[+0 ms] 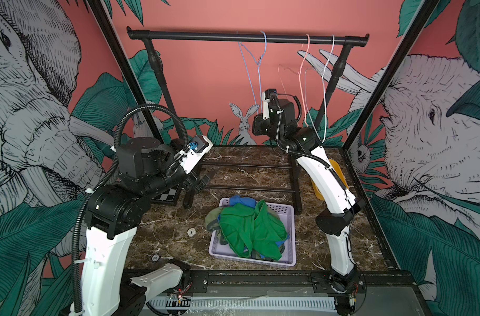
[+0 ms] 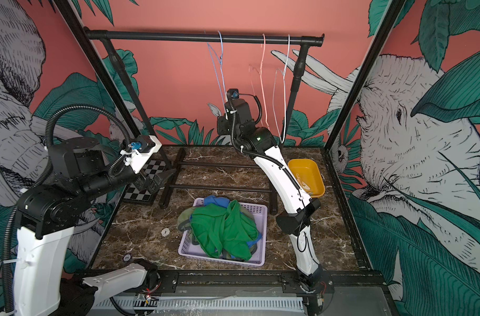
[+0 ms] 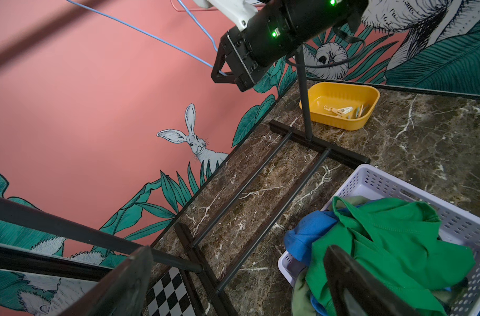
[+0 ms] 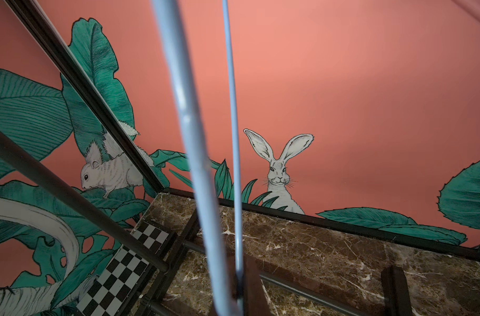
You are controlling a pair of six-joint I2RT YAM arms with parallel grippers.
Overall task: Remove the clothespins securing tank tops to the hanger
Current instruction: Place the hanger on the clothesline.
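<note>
We see small beige and mint clothespins [image 3: 341, 110] in a yellow plastic tray [image 3: 340, 123], palest lying flat along its length, crumpled tank tops [image 1: 249, 227] in a lilac basket [image 1: 282, 209], left gripper [image 1: 199, 182] spread wide, right gripper [image 3: 221, 73] pinching a blue wire hanger [image 4: 197, 164].

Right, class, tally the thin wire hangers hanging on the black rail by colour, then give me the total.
blue wire hanger: 1
pink wire hanger: 1
white wire hanger: 1
Total: 3
</note>
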